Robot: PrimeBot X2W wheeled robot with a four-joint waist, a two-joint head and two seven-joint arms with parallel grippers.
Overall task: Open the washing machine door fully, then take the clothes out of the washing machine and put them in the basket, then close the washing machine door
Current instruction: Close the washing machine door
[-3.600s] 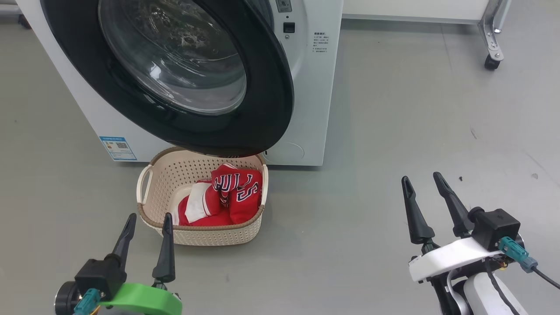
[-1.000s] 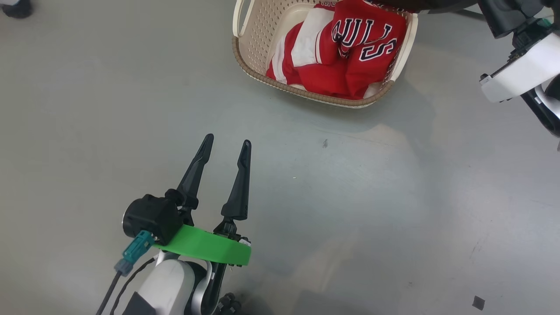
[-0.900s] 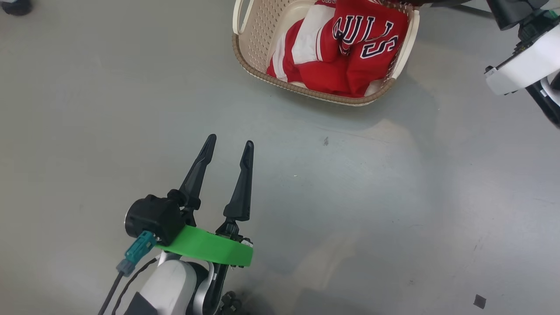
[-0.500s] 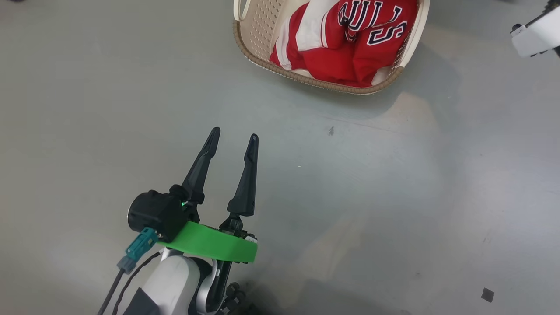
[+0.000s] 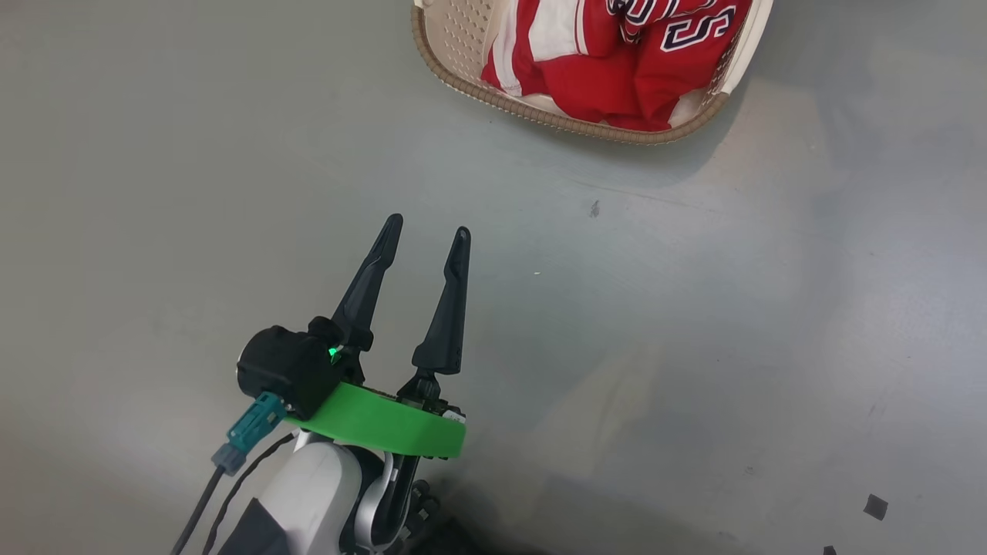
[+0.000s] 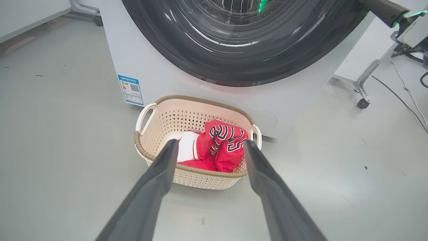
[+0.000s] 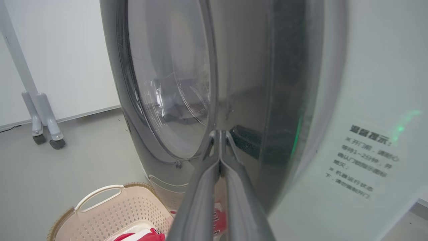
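The left gripper holds its two dark fingers spread apart, a green collar at the wrist above a pale forearm. The right gripper has its fingers pressed together.

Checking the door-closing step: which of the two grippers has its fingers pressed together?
The right gripper: its two fingers meet at the tips, beside the washing machine door. The left gripper has its fingers spread apart, held over the floor.

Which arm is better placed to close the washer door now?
Right. The right tool, shut, is right at the washing machine door, tips pointing at its dark rim. The left tool hangs open over the floor, short of the basket, where the clothes already lie.
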